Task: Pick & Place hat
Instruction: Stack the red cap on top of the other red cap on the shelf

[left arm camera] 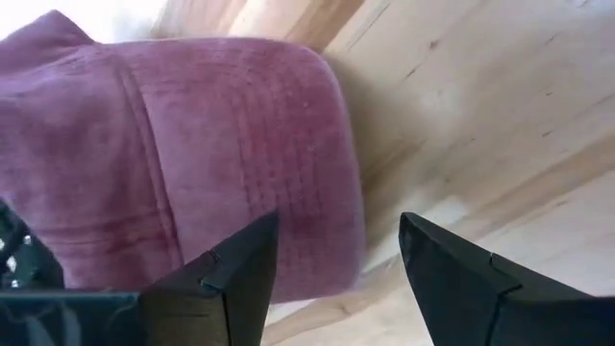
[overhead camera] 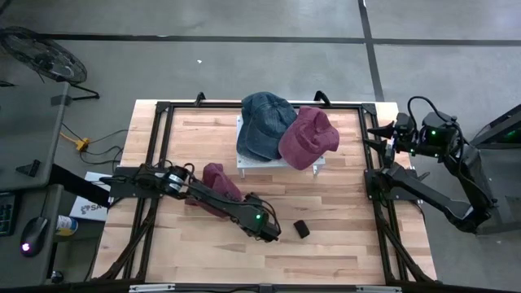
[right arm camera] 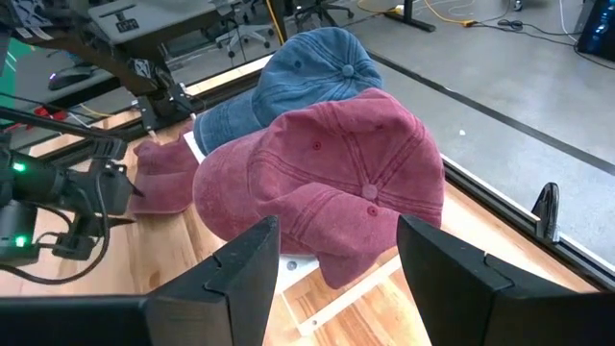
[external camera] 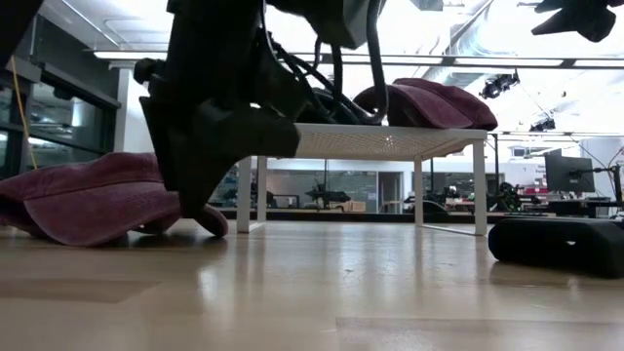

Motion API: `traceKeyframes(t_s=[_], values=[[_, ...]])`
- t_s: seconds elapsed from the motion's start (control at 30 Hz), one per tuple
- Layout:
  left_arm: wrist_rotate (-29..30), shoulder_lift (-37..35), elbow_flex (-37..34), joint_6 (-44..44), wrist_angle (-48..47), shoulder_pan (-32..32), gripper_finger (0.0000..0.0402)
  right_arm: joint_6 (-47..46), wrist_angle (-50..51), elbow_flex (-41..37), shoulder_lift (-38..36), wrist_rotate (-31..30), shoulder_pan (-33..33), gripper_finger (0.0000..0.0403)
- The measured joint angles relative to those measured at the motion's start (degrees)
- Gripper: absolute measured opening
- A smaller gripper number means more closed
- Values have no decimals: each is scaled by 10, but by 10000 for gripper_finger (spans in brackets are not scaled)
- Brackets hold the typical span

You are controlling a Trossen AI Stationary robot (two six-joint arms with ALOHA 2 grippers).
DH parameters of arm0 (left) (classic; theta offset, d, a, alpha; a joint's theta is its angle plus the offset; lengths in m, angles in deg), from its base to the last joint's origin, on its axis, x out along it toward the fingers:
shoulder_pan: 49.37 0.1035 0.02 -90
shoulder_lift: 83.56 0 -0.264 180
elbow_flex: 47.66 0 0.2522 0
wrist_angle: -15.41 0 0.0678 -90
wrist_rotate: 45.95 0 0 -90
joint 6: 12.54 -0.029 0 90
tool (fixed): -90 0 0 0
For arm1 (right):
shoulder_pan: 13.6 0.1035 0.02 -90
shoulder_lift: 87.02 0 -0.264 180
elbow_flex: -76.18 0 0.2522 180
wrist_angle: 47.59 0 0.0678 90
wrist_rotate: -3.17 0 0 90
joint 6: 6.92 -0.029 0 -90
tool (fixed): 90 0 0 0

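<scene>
A maroon cap (overhead camera: 220, 181) lies on the wooden table left of the middle, partly under my left arm; it also shows in the low view (external camera: 88, 200) and in the left wrist view (left arm camera: 192, 144). My left gripper (overhead camera: 273, 232) is open and low over the table, just right of the cap. In its wrist view (left arm camera: 336, 279) the cap's brim edge lies just beyond the fingers. My right gripper (overhead camera: 378, 134) is open, empty and raised at the table's far right (right arm camera: 336, 279).
A white stand (overhead camera: 244, 163) at the table's far middle carries a blue cap (overhead camera: 264, 122) and a red cap (overhead camera: 308, 137). A small black block (overhead camera: 301, 229) lies on the table right of my left gripper. Bare wood stretches along the near edge.
</scene>
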Motion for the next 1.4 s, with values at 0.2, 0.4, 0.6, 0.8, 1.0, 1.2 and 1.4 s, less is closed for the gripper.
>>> traceKeyframes(t_s=[0.2,0.4,0.6,0.8,1.0,1.2,1.4], values=[[-10,19,2,-26,0,0,213,0,0,0,0,0,0,204],[-9,36,1,-37,-11,0,213,0,0,0,2,0,0,204],[-17,50,3,-28,-14,-1,211,2,2,0,3,0,0,204],[-18,50,2,-21,-9,0,163,3,5,0,3,0,0,204],[-18,52,1,-25,-9,0,99,4,5,0,3,0,0,204],[-31,54,8,-19,-14,1,23,-5,15,0,3,5,0,204],[-20,49,76,-23,-12,0,3,3,18,0,3,7,0,204]])
